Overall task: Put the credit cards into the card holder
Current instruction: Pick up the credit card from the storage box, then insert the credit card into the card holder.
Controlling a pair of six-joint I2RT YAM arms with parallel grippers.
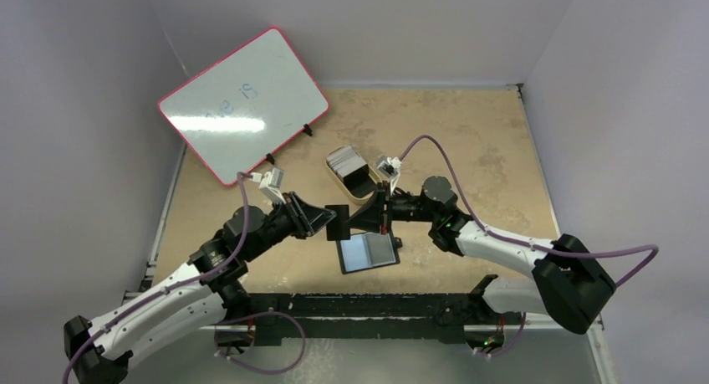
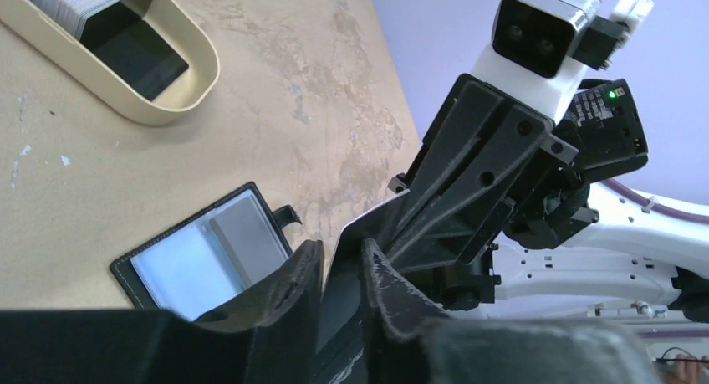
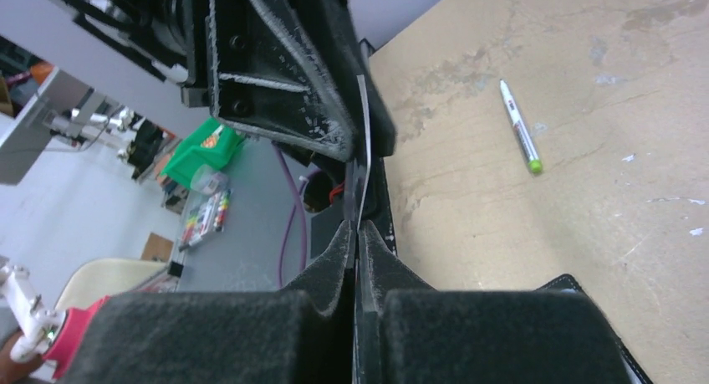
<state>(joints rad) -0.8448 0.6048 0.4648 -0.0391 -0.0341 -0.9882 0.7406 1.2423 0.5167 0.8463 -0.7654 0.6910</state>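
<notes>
My right fingers point(image 3: 330, 263) pinch one thin grey credit card point(image 3: 362, 141) above the open black folding card holder point(image 1: 368, 252) on the bench point(image 1: 468, 150). My left fingers point(image 2: 284, 300) flank it, grip unclear. Another looks inserted; the card stack point(image 1: 344, 158) sits in the tan oval tin point(image 2: 167, 108).

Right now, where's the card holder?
Top view: the card holder lies open on the table, just on the near side of the left claw and right claw; the tan tin sits beyond them.

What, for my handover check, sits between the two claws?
One credit card: the right claw is shut on one end, and the left claw straddles the other end. The top view shows this.
</notes>
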